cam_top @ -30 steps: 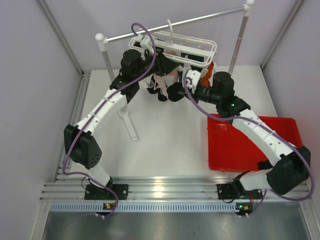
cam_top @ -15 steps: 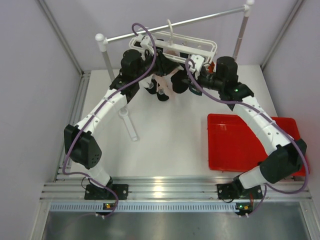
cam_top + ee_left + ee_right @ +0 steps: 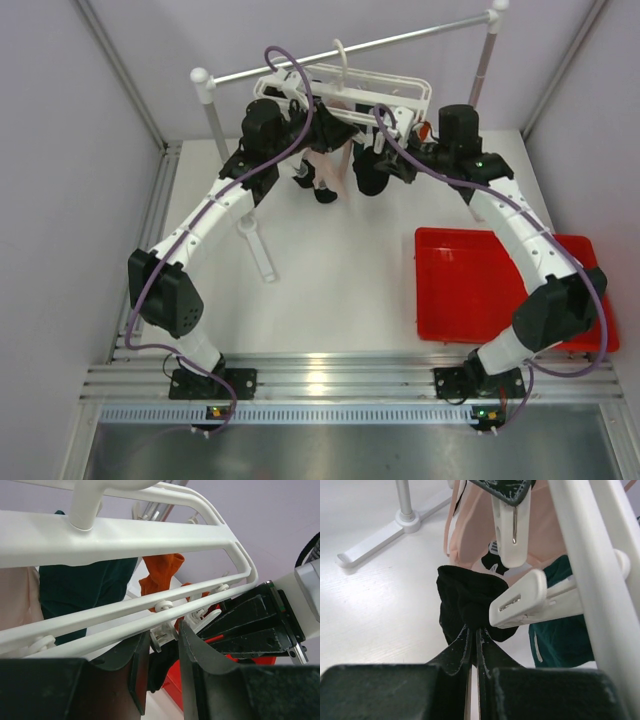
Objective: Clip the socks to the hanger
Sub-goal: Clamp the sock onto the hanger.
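The white hanger [image 3: 345, 88] hangs from the grey rail, with pale pink [image 3: 340, 160], dark teal [image 3: 85, 587] and orange [image 3: 162, 572] socks clipped under it. My left gripper [image 3: 320, 128] is up against the hanger's rails; in the left wrist view its jaws [image 3: 162, 630] are closed on a small white clip [image 3: 164, 635]. My right gripper [image 3: 388, 160] is shut on a black sock [image 3: 467, 602] and holds it just below the hanger, right beside a white clip [image 3: 520, 602]. The black sock hangs under the frame's right half [image 3: 368, 178].
A red tray [image 3: 490, 290] lies on the table at the right. The grey rail [image 3: 350, 48] rests on two white-capped posts [image 3: 210, 110], and a white stand foot [image 3: 258, 245] lies on the table left of centre. Grey walls enclose the space.
My right arm has shifted a little to the side, keeping the black sock by the hanger's clips. The left gripper has stayed at the hanger.
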You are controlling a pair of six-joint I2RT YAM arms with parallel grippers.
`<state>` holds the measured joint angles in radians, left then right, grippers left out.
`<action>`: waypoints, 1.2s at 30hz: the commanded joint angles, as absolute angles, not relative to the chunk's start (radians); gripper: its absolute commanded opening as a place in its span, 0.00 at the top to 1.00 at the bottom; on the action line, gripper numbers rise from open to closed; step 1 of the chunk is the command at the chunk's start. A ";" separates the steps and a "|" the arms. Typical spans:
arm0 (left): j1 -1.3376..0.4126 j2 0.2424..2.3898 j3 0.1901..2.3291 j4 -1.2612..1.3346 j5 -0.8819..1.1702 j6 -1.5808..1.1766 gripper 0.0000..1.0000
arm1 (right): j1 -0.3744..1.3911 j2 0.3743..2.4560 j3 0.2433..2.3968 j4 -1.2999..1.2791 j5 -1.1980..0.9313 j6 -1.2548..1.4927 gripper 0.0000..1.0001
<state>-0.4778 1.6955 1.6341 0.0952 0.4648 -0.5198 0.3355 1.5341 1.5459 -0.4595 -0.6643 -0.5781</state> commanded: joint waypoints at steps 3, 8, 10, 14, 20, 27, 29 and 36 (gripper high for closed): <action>-0.486 1.686 1.621 0.091 0.548 -0.512 1.00 | 0.311 1.554 1.628 -0.465 -0.712 -0.566 1.00; -0.485 1.690 1.623 0.089 0.561 -0.511 1.00 | 0.310 1.551 1.635 -0.419 -0.742 -0.512 1.00; -0.486 1.692 1.623 0.089 0.564 -0.511 1.00 | 0.310 1.552 1.638 -0.407 -0.753 -0.491 1.00; -0.486 1.692 1.623 0.086 0.563 -0.503 1.00 | 0.308 1.549 1.632 -0.381 -0.764 -0.476 1.00; -0.485 1.692 1.623 0.080 0.571 -0.499 1.00 | 0.295 1.548 1.634 -0.370 -0.776 -0.468 1.00; -0.486 1.690 1.621 0.083 0.580 -0.503 1.00 | 0.264 1.548 1.625 -0.327 -0.791 -0.427 1.00; -0.486 1.692 1.621 0.081 0.580 -0.503 1.00 | 0.258 1.543 1.615 -0.316 -0.798 -0.422 1.00; -0.486 1.698 1.624 0.081 0.592 -0.506 1.00 | 0.256 1.536 1.600 -0.265 -0.825 -0.391 1.00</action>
